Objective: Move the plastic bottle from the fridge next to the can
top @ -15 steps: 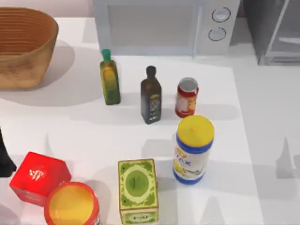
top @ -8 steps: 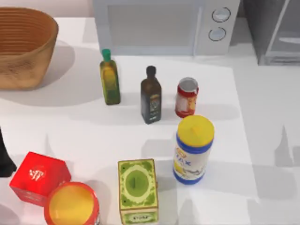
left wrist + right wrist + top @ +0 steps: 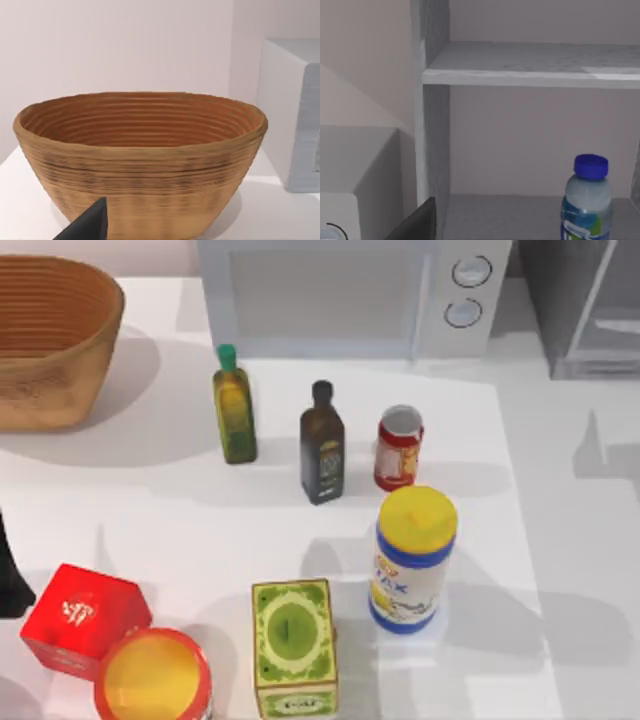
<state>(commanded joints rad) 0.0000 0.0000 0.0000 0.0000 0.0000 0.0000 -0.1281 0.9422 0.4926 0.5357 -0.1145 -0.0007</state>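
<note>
Plastic bottle (image 3: 586,200) upright on the fridge (image 3: 432,100) floor, beneath a shelf (image 3: 530,67). Can (image 3: 398,448) mid-table, beside dark bottle (image 3: 322,445), behind yellow-lidded canister (image 3: 412,558). Hand states: cannot tell.

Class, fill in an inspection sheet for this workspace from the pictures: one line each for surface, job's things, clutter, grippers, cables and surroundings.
Surface: white table, crowded.
Job's things: plastic bottle stands upright inside the fridge, below a shelf; can upright on the table, right of the dark glass bottle.
Clutter: olive-oil bottle, white canister, green box, red box, red tub.
Grippers: left gripper, one dark fingertip facing the wicker basket; right gripper, one dark fingertip facing the fridge.
Cables: nothing seen.
Surroundings: microwave behind the bottles; pale wall.
</note>
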